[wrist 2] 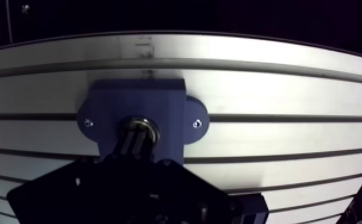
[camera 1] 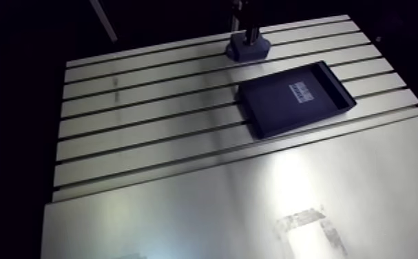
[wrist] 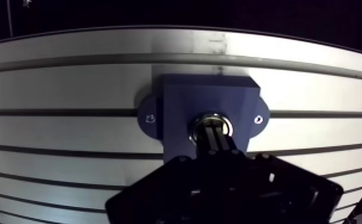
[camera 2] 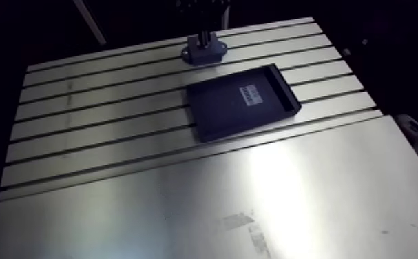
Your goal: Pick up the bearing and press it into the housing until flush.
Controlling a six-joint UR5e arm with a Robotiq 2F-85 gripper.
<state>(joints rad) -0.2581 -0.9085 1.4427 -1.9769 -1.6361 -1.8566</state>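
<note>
A blue housing block (wrist: pixel 210 95) with two bolted side ears sits on the slotted table, near its far edge in the arm view (camera 1: pixel 247 48). A shiny metal bearing ring (wrist: pixel 202 123) shows in the housing's round bore. My gripper (wrist: pixel 214 132) stands straight above the bore, its two dark fingers closed together with their tips down on the bearing. The fingers hide most of the ring, so I cannot tell how deep it sits. In the arm view the gripper (camera 2: pixel 204 36) comes down onto the housing.
A shallow black tray (camera 1: pixel 280 107) with a white label lies on the slotted aluminium table (camera 1: pixel 149 103), nearer than the housing. A smooth metal plate (camera 1: pixel 218 206) covers the table's near part.
</note>
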